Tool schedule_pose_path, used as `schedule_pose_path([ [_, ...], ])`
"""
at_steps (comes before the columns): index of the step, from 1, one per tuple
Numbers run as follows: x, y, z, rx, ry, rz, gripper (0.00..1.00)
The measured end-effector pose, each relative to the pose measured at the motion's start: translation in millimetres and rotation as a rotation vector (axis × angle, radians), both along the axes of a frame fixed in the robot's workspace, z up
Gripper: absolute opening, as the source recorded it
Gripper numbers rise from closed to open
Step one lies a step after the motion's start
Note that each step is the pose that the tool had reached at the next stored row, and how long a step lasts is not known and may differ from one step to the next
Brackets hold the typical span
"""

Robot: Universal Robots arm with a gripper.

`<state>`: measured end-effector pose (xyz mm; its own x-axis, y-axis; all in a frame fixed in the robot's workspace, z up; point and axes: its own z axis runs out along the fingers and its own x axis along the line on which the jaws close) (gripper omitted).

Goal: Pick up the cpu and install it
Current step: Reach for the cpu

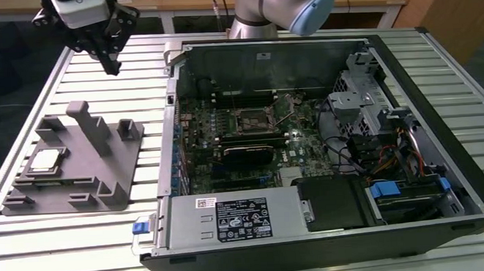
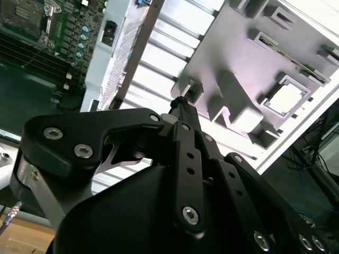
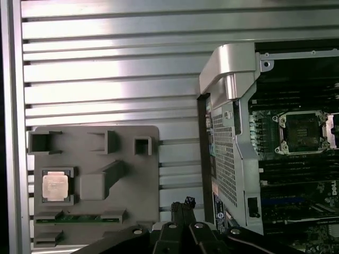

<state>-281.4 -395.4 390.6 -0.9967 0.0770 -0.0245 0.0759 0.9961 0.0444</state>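
My pincer [image 1: 113,67] hangs empty, fingers together, over the table [image 1: 83,240] at the exterior view's far left. The cpu [image 1: 47,160] lies flat in the grey fixture block [image 1: 105,178], nearer and well apart. It looks light, stiff and fragile, so I judge its rim the safest hold.

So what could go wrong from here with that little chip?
The gripper hangs apart from the chip, which sits in a recess of the grey block beside a tall post; coming down, it might clip that. The socket lies deep inside the computer case, so a tilted chip might not seat.
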Motion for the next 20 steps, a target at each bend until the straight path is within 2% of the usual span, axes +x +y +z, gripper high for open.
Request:
schedule_pose_path([
  [12, -33.1, 1.8, -3.6, 0.0000, 0.0000, 0.000, 0.11],
  [20, -48.0, 1.9, -6.2, -0.0001, 0.0000, 0.000, 0.11],
])
